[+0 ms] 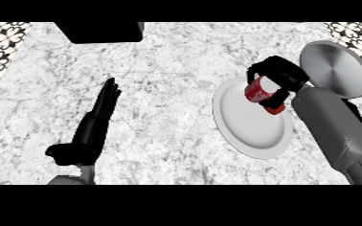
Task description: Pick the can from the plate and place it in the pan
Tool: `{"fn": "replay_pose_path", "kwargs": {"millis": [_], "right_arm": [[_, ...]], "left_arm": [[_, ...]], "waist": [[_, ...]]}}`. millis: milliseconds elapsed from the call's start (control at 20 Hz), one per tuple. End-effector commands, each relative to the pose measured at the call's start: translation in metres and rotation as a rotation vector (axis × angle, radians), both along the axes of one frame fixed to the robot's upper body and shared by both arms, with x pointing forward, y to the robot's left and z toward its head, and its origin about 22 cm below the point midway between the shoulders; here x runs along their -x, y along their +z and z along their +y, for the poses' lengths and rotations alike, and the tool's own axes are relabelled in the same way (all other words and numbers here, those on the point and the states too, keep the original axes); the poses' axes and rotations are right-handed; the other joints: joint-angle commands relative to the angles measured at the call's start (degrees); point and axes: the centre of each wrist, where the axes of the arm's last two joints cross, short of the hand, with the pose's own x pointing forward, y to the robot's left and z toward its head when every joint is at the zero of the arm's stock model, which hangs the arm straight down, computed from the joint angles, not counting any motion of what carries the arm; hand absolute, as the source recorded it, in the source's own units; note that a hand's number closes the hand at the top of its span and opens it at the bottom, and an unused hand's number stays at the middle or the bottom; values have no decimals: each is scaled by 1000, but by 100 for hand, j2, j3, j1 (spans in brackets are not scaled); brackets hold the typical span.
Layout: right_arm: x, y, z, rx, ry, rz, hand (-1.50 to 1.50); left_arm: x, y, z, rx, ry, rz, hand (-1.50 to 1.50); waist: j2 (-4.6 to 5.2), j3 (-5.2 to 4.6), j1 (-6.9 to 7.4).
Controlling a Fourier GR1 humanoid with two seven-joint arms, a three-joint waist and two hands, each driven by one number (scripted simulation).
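Two hands show: our right hand curls round the red cylindrical can, tilted over the far edge of the round white plate. The grey metal pan lies just beyond the plate. We judge the can could slip or clip the pan's rim. Well left of the plate, our left hand rests open on the speckled marble worktop.
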Motion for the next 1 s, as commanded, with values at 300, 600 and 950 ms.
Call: {"fn": "replay_pose_path", "kwargs": {"millis": [300,600,950], "right_arm": [[-28,48,-9,-238,-1062,-258,150],[-40,75,14,-348,-1370,-346,150],[-19,55,-35,-415,-1530,-420,150]], "left_arm": [[1,1,1,1,-5,8,0],[9,5,-6,-9,-29,0,0],[4,12,-2,-2,-39,-9,0]], "waist": [[-40,-11,76],[-4,8,237],[62,19,285]]}}
